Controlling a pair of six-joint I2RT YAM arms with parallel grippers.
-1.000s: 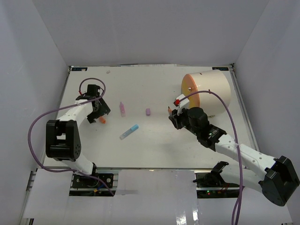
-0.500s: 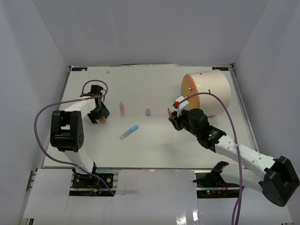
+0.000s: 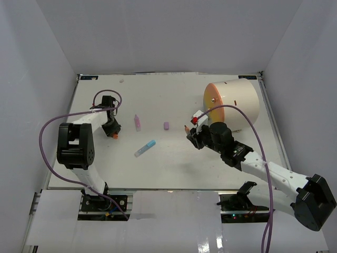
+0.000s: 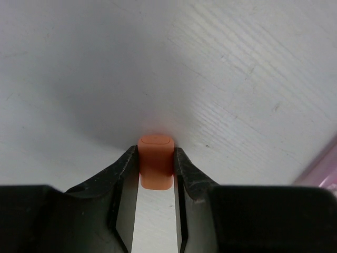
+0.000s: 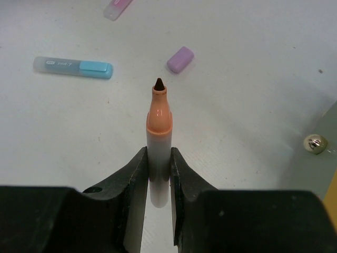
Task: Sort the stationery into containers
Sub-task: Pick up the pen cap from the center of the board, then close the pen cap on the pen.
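Observation:
On the left of the table, my left gripper (image 3: 111, 129) (image 4: 155, 152) points down, shut on a short orange cap (image 4: 156, 164) (image 3: 114, 135) that rests on the white surface. My right gripper (image 3: 196, 136) (image 5: 158, 153) is shut on an uncapped marker (image 5: 159, 126) with a white barrel and an orange neck. The marker's dark tip (image 3: 186, 127) points left. The container, a cream drum (image 3: 234, 103) with an orange face, lies on its side just behind the right gripper. One brass knob (image 5: 314, 142) of the drum shows in the right wrist view.
Between the arms lie a pink marker (image 3: 137, 122) (image 5: 117, 7), a purple cap (image 3: 166, 126) (image 5: 180, 59) and a blue and clear marker (image 3: 145, 148) (image 5: 73, 67). A pink edge (image 4: 322, 169) shows at the right of the left wrist view. White walls enclose the table (image 3: 174, 168).
The left jaws have closed from wide open onto the orange cap. The right gripper has shifted slightly left with the marker.

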